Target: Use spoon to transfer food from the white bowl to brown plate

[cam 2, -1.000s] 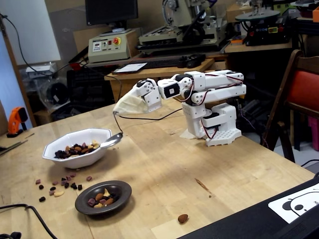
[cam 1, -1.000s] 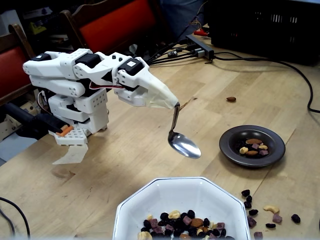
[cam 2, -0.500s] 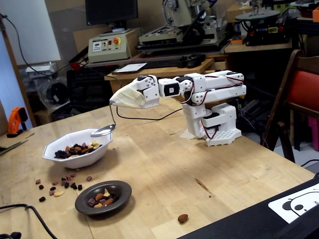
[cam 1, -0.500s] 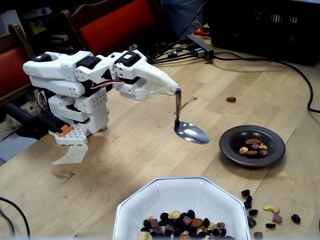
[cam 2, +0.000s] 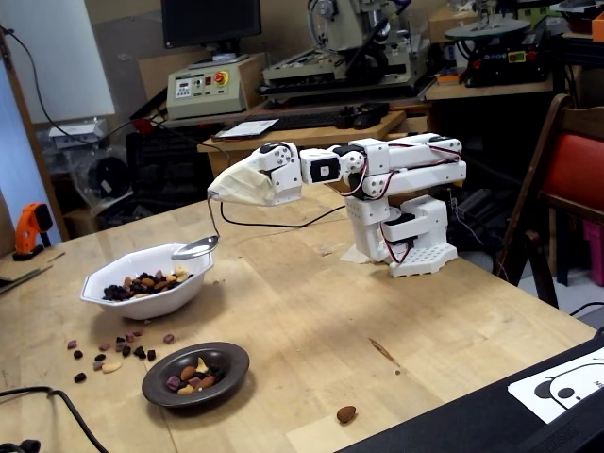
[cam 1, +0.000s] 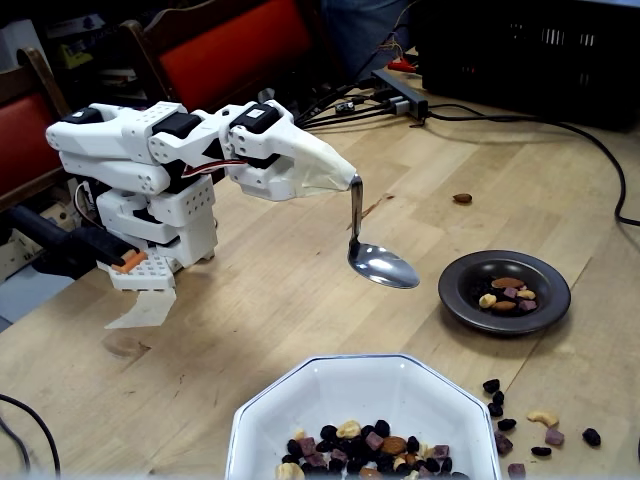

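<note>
My gripper (cam 1: pixel 350 183), wrapped in cream tape, is shut on the thin handle of the silver spoon (cam 1: pixel 380 265). The spoon hangs handle-up with its oval bowl level and looking empty, above the table between the white bowl (cam 1: pixel 300 385) and the arm. In the other fixed view the spoon (cam 2: pixel 193 248) lines up with the right rim of the white bowl (cam 2: pixel 142 300) below the gripper (cam 2: pixel 215 195). Mixed food (cam 1: pixel 365 445) lies in the white bowl. The brown plate (cam 1: pixel 460 290) to the spoon's right holds a few pieces (cam 1: pixel 505 295). The white bowl sits nearest the camera.
Spilled pieces (cam 1: pixel 530 420) lie on the wooden table between bowl and plate, seen as scattered bits (cam 2: pixel 109 354) in a fixed view. A lone almond (cam 1: pixel 461 198) lies beyond the plate. Black cables and a dark crate (cam 1: pixel 530 50) line the far edge.
Over the last second the gripper rose and the spoon swung from tilted to hanging straight with its bowl level. It has held still for the last half second.
</note>
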Controlling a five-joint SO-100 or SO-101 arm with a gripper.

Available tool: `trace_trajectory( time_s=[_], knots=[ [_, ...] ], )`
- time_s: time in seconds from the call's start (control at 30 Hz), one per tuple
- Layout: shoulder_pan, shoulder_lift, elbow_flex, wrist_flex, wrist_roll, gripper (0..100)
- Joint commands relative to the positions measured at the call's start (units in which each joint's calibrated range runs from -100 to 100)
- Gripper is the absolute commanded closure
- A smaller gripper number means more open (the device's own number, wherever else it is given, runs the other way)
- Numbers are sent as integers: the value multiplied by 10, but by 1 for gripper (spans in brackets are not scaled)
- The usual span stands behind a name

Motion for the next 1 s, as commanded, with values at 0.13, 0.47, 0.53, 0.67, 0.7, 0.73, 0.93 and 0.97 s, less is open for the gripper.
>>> trace_trajectory(
  time_s=[0.13, 0.47, 0.53, 0.67, 0.7, 0.73, 0.93, 0.97],
  knots=[
    [-3, -5, 3, -12, -1, 98],
    [-3, -6, 3, -12, -1, 98],
    [-3, -6, 3, -12, 0, 98],
    [-2, -6, 3, -12, 0, 98],
    [-2, -5, 3, -12, 1, 98],
    [-2, -5, 3, -12, 1, 98],
    [0, -5, 3, -12, 2, 98],
    [1, -5, 3, -12, 2, 98]
  ],
)
